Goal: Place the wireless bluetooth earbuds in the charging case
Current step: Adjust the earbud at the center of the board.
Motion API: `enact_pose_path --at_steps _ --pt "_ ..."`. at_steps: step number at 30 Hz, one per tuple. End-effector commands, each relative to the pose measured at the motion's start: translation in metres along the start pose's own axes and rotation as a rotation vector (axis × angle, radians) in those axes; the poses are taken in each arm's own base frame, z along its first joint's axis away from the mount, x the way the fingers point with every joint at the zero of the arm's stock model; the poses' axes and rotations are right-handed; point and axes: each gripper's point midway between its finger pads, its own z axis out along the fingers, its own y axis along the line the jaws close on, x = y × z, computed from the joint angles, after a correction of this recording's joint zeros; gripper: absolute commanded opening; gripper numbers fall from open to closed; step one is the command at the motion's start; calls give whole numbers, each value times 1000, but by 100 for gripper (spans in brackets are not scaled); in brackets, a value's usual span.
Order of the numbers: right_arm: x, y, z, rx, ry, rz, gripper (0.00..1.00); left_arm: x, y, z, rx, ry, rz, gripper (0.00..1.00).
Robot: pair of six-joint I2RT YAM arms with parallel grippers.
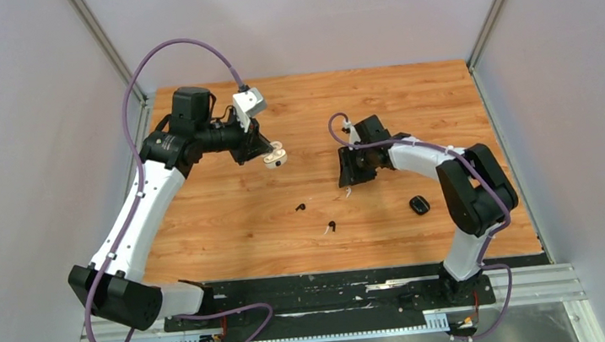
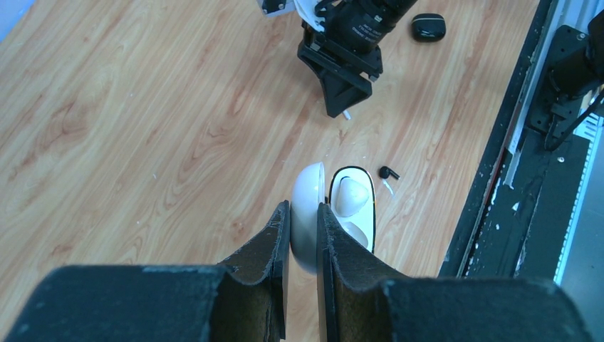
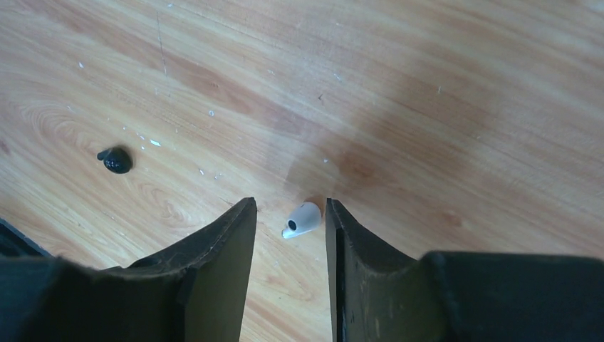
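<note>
Left wrist view: the left gripper is clenched on the open white case, lower centre. In the right wrist view, the right gripper stands released, with a white earbud on the table between its fingers. A black earbud lies at left.

Left gripper clamped; right gripper seemingly parted

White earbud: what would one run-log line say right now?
left tool: shut on white case | right tool: open astride white earbud on table
</note>
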Motion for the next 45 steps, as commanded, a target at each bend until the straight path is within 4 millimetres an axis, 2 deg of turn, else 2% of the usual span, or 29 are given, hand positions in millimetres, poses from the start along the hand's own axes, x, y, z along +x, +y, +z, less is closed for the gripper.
enact_pose_path --at_steps 1,10,15,23,30,39,45 --pt "-5 -3 -7 66 -11 61 39 -16 -3 -8 -4 -54 23 0" --pt "4 -7 2 70 30 93 36 -15 -4 -8 -1 -47 18 0" --pt "5 -5 4 59 35 90 30 -13 -4 -8 -1 -43 16 0" --pt "4 -9 8 70 34 90 26 -14 -5 -8 1 -48 13 0" --pt "3 -12 9 75 32 96 39 -14 -5 -8 5 -47 14 0" --pt "6 -21 13 119 43 132 32 -13 -5 -7 7 -44 7 0" --pt "8 -24 14 131 52 138 32 -13 -6 -6 16 -44 4 0"
